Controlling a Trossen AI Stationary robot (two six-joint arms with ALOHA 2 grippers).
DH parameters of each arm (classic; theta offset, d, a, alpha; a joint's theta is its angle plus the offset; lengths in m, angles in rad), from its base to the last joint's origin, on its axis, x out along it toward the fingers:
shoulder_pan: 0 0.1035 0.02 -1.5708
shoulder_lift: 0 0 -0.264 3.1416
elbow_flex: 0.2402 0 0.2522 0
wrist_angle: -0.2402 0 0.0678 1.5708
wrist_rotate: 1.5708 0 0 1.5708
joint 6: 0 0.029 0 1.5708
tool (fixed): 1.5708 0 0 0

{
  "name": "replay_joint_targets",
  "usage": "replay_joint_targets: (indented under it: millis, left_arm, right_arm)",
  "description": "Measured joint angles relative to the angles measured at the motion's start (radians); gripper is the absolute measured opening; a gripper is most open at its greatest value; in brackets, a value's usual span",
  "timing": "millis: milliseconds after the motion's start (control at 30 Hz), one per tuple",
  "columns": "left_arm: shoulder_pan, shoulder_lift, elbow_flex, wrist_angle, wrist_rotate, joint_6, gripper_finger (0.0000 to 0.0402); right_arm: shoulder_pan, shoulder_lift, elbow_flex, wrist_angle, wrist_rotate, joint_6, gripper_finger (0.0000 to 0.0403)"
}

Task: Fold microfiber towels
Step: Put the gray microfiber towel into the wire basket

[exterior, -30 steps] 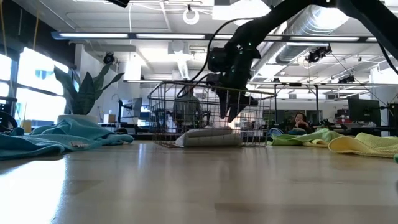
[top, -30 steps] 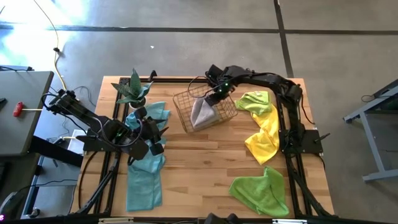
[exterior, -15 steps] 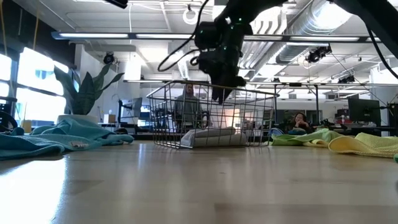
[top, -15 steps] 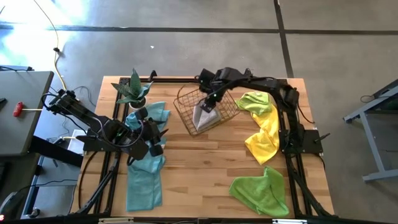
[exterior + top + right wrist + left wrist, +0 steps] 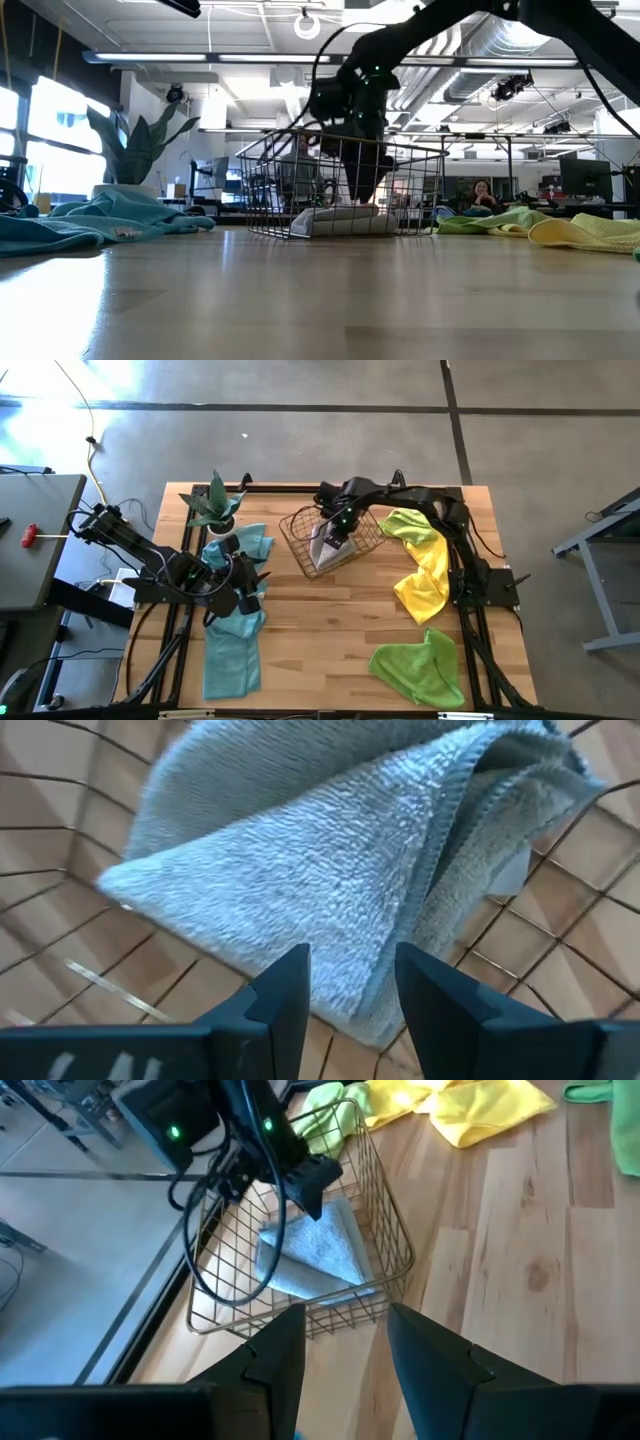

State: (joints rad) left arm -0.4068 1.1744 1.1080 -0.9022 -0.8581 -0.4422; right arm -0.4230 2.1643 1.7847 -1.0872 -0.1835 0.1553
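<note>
Our right gripper holds its jaws parted, empty, above the folded grey microfiber towel in the wire basket; we should tamp it gently (left gripper open, waiting).

- The right arm arched from its base at the counter's right edge across toward the far middle, its wrist bent downward.
- The right pincer pointed down into the wire basket, its two dark fingers spread with a clear gap between them and nothing held.
- The left arm sat folded low at the counter's left side.
- The left pincer rested there with its fingers parted and holding nothing.
</note>
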Motion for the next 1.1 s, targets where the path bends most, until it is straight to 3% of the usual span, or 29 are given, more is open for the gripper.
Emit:
replay_joint_targets:
  millis: [500, 933, 1100]
  left_arm:
    - [0.001, 0.0, 0.0, -0.03, -0.017, -0.001, 0.0133]
    - [0.001, 0.0, 0.0, -0.03, -0.017, 0.0, 0.0133]
    - [0.001, 0.0, 0.0, -0.03, -0.017, 0.0, 0.0133]
  right_arm:
    - [-0.011, 0.035, 0.015, -0.051, 0.07, -0.067, 0.0142]
    - [-0.004, 0.035, 0.015, -0.08, -0.018, -0.095, 0.0141]
    - [-0.003, 0.035, 0.015, -0.08, -0.021, -0.096, 0.0111]
